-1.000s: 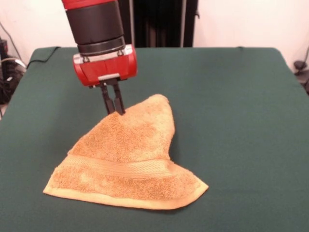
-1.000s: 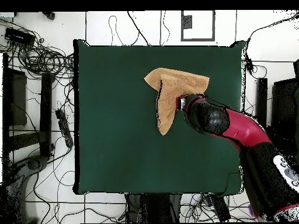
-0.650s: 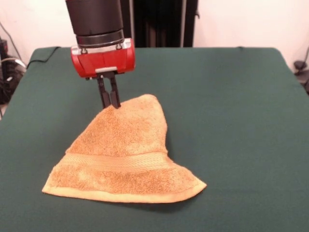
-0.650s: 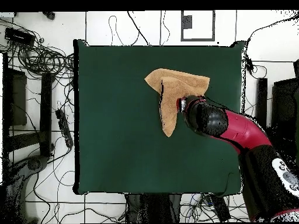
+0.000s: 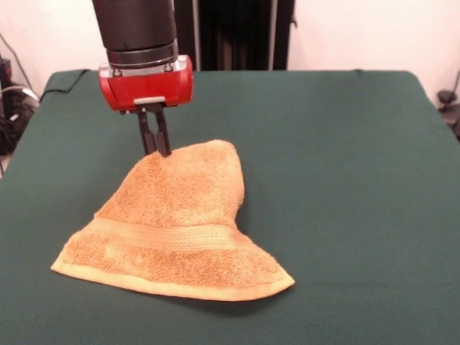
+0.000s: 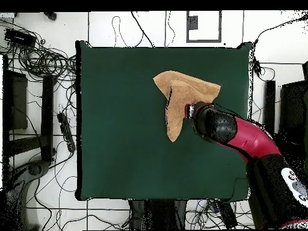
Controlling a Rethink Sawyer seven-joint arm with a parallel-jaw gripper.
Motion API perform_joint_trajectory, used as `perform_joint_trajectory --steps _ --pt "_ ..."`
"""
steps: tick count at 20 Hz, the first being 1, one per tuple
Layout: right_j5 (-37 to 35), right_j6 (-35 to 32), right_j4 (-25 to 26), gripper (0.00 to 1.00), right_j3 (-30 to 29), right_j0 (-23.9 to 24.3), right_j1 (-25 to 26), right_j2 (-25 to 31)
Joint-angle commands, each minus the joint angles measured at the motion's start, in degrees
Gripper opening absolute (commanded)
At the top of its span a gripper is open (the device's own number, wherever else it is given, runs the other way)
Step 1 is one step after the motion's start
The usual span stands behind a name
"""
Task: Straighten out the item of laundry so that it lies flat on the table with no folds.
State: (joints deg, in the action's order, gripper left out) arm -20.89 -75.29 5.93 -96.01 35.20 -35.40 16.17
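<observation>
The item of laundry (image 5: 176, 226) is a golden-orange terry towel, folded over itself into a rough triangle on the table (image 5: 345, 180). Its banded hem runs along the near edge and its far part is raised into a peak. My gripper (image 5: 155, 149) hangs from the red and black arm and is shut on the towel's upper far edge at the left of that peak, lifting it. In the overhead view the towel (image 6: 178, 99) lies in the upper right part of the table (image 6: 120, 120), and the arm's wrist (image 6: 212, 122) covers the pinched spot.
Dark green cloth covers the whole table. Cables (image 6: 42, 60) and equipment lie on the floor beyond its left edge in the overhead view. A dark stand (image 5: 241, 32) rises behind the table's far edge.
My gripper has moved up and to the left in the front view, still pinching the towel. The towel has been dragged that way and its near hem has slid left.
</observation>
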Motion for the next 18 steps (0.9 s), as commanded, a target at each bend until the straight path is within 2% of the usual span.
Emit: perform_joint_trajectory --steps 1,10,18 --pt "-1.4 -13.8 -3.7 0.0 -6.0 -1.7 2.4 -0.2" --pt "-3.1 -15.5 -6.4 0.0 -7.4 -2.9 1.3 -2.9" --pt "-8.7 -16.2 -8.5 0.0 -6.4 -6.0 -1.2 -7.8"
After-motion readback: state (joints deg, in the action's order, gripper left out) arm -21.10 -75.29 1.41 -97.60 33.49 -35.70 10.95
